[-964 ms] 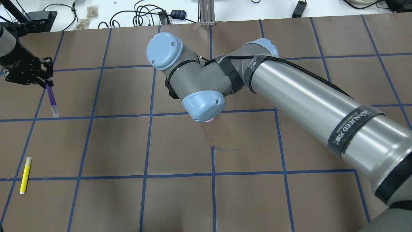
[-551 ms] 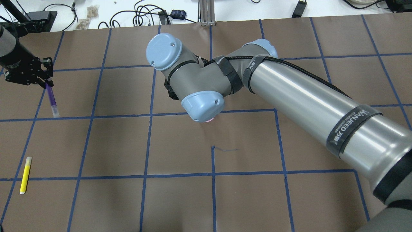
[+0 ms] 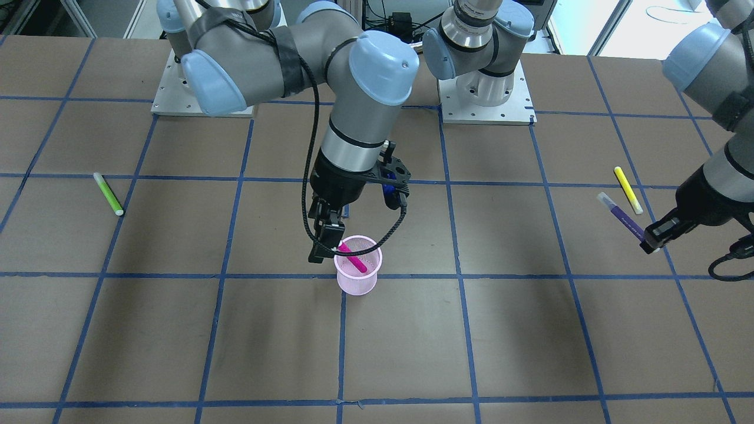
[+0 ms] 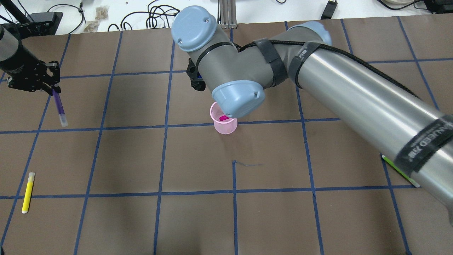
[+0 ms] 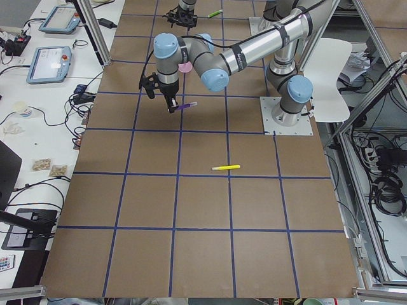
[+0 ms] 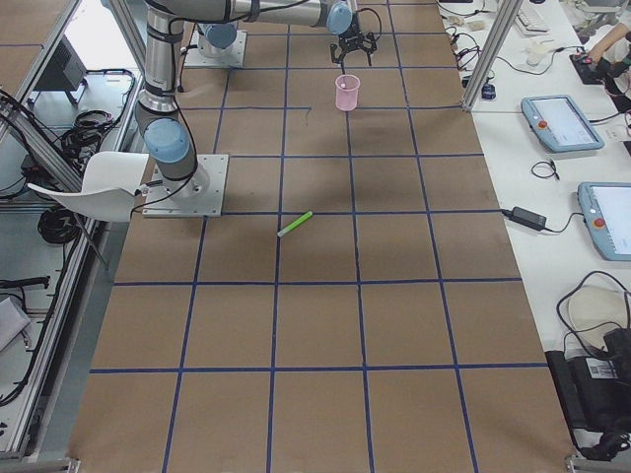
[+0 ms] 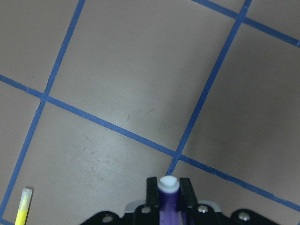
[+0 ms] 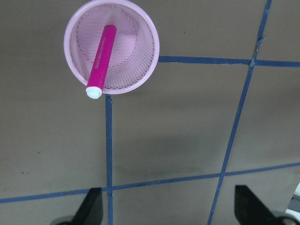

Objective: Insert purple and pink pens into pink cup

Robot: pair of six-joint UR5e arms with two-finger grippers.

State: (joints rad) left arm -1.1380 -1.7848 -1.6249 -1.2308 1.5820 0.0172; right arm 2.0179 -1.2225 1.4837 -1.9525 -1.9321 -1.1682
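2 pens are wanted in the cup: 1 is accounted for, 1 is outstanding.

Item 1, pink pen [image 8: 102, 58]: inside the pink cup [image 3: 356, 284], slanted, its white-capped end resting against the rim and poking just above it. The cup stands upright near the middle of the counter [image 4: 198, 219], on a blue grid line.

Item 2, purple pen [image 4: 59, 108]: clamped at 1 end in the left tool [image 4: 53, 91] and carried clear of the counter near its left end, well apart from the cup. Its white tip slants down and away from the tool.

Item 3, right tool [image 3: 327, 248]: hangs above and just beside the cup, jaws spread wide, nothing between them.

Sundries, not part of the job: 1 yellow pen [image 4: 28, 192] lying flat near the left end, and 1 green pen [image 3: 109, 194] lying flat toward the right end.

Progress, as judged: about half. The pink pen step looks complete, with the pen released. What is left is to carry the purple pen across to the cup, line it up over the mouth, lower it and let go. The right tool likely needs to clear the space above the cup first. The mesh cup looks light, so a sideways knock could tip it.
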